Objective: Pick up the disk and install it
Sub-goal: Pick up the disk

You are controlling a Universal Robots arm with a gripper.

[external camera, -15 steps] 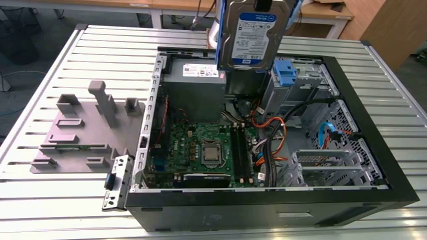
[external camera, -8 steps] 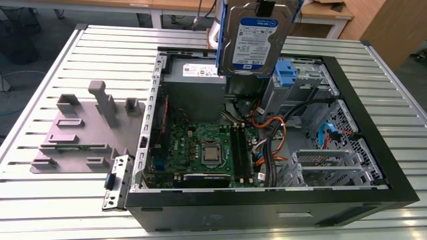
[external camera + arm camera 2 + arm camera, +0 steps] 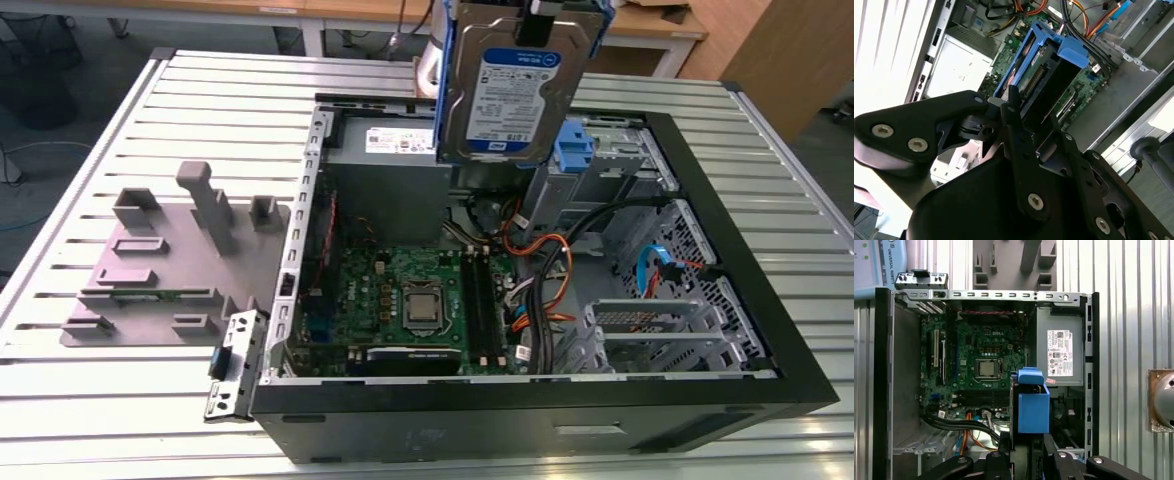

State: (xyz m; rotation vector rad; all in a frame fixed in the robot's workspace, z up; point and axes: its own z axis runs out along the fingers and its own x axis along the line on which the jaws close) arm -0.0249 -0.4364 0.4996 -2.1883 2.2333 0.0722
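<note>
The disk [image 3: 514,95] hangs upright in the air over the back of the open computer case [image 3: 747,300]. Its white-and-blue label faces the exterior camera, and blue rails run along its edges. My gripper [image 3: 541,8] is shut on the disk's upper end. In the second wrist view the black fingers [image 3: 1013,112] clamp the disk [image 3: 1046,80] in its blue carrier, above the motherboard. In the first wrist view the carrier's blue end [image 3: 1033,405] shows end-on between the fingers [image 3: 1004,452], beside the power-supply box [image 3: 1060,352].
The case lies on its side on a slatted metal table [image 3: 107,400], with the motherboard [image 3: 407,300], cables [image 3: 554,250], a blue latch piece [image 3: 575,150] and metal drive cages [image 3: 667,335] exposed. A grey fixture plate [image 3: 160,270] lies at the exterior view's left, with a loose panel strip [image 3: 234,365] near it.
</note>
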